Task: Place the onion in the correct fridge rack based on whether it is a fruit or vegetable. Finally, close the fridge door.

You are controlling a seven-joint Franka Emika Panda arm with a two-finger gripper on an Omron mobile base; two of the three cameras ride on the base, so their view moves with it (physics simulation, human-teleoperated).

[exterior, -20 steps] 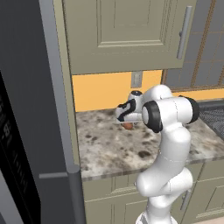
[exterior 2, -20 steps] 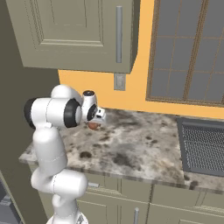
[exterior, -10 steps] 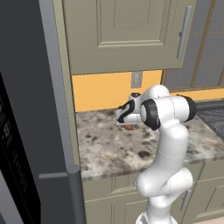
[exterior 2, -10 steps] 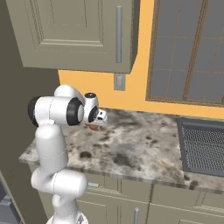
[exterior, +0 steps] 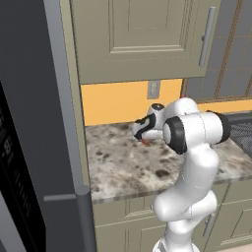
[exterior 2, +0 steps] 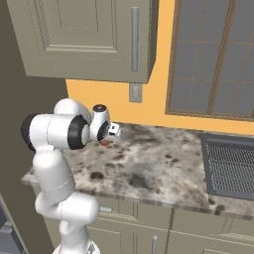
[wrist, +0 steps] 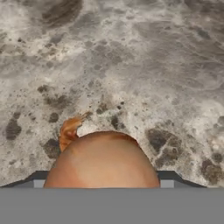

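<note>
— Where is the onion (wrist: 103, 159)?
— Between the tips of the gripper (exterior 2: 108, 137), above the speckled countertop (exterior: 123, 165).
— Grip status?
— Clenched on it, beside the dark fridge (exterior: 29, 123).

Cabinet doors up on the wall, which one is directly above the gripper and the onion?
The solid beige panelled door with the vertical bar handle, above the gripper and onion. The window, further right, is darker with a gridded pane.

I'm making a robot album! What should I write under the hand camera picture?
Close-up from the hand: the orange-brown onion sits right at the gripper, above the speckled stone counter.
</note>
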